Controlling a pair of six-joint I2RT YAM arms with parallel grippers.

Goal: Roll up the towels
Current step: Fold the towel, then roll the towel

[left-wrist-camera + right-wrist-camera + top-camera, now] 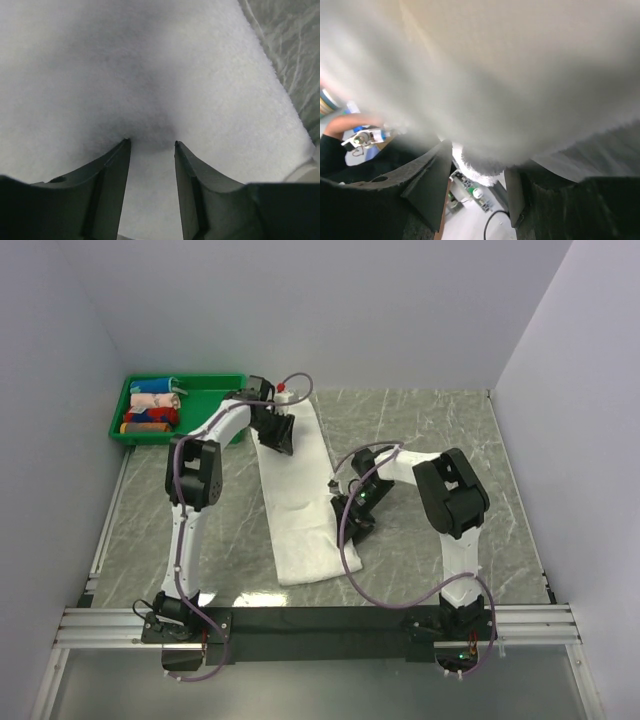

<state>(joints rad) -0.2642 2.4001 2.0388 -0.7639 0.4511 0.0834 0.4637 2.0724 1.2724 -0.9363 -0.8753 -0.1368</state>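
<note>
Your left gripper (150,144) stood with its fingers apart, both tips pressed down into the white towel (150,75) near its far end. Your right gripper (478,157) had a fold of the towel's right edge between its fingers, though you could not tell whether they clamped it. The towel lay as a long flat strip down the middle of the marble-patterned table (430,420), with a green tray (200,395) of small rolled cloths (153,408) at the far left corner
</note>
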